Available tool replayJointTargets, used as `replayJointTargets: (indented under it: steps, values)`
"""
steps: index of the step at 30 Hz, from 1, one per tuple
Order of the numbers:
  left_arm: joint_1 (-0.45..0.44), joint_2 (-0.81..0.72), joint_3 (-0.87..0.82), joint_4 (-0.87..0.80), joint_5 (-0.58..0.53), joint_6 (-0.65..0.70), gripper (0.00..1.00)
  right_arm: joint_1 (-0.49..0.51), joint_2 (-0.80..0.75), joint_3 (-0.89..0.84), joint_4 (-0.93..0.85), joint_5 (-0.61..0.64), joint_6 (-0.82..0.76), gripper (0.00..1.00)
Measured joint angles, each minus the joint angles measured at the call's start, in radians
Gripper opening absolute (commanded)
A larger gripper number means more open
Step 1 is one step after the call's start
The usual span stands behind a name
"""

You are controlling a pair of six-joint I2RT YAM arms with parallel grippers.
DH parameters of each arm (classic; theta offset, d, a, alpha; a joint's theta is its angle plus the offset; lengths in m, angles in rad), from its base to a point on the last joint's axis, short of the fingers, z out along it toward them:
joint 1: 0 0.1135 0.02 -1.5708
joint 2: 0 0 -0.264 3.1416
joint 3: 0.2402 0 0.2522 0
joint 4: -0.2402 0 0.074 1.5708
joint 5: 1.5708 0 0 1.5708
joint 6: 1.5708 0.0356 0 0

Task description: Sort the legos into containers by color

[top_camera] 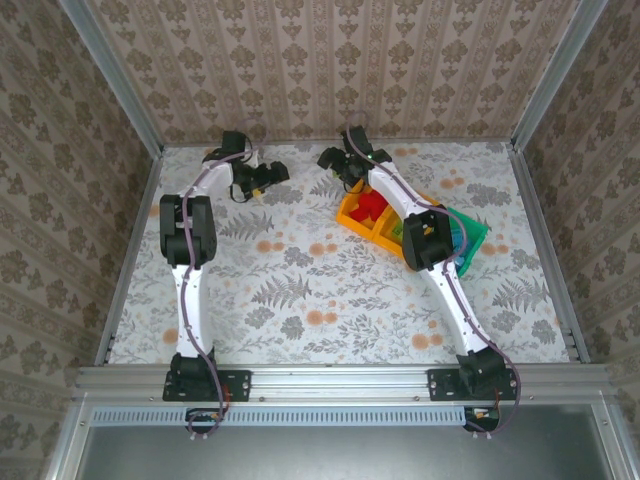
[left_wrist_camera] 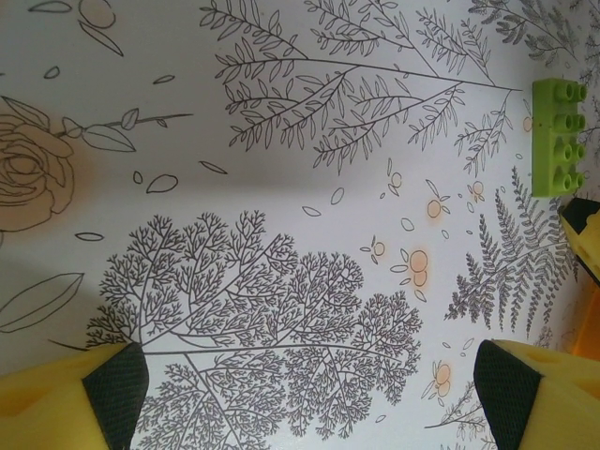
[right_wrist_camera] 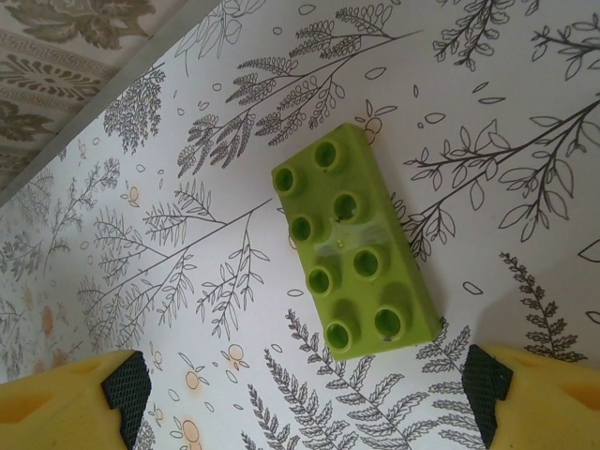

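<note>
A lime green lego [right_wrist_camera: 356,253] lies flat on the floral table, studs up, just ahead of my right gripper [right_wrist_camera: 305,403], which is open and hovers over it with nothing between its fingers. That brick also appears at the right edge of the left wrist view, lime green lego [left_wrist_camera: 558,136]. My left gripper [left_wrist_camera: 309,394] is open over bare table, its jaws empty. From above, the left gripper [top_camera: 265,177] and right gripper [top_camera: 335,160] sit near the back wall. The containers lie right of centre: an orange bin [top_camera: 350,216] holding red legos [top_camera: 372,207], and a green bin [top_camera: 476,240].
My right arm [top_camera: 425,235] crosses over the row of bins and hides much of the middle one. A metal rail [right_wrist_camera: 103,103] and wallpapered wall border the table just behind the brick. A yellow finger [left_wrist_camera: 586,234] of the other gripper shows beside the brick.
</note>
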Motion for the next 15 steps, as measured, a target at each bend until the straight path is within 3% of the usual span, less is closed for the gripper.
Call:
replayJointTargets:
  steps: [15]
  values:
    - [0.001,-0.013,-0.029,0.021,0.007,0.000,0.94,-0.031,0.023,0.007,0.083,-0.037,0.016,0.88]
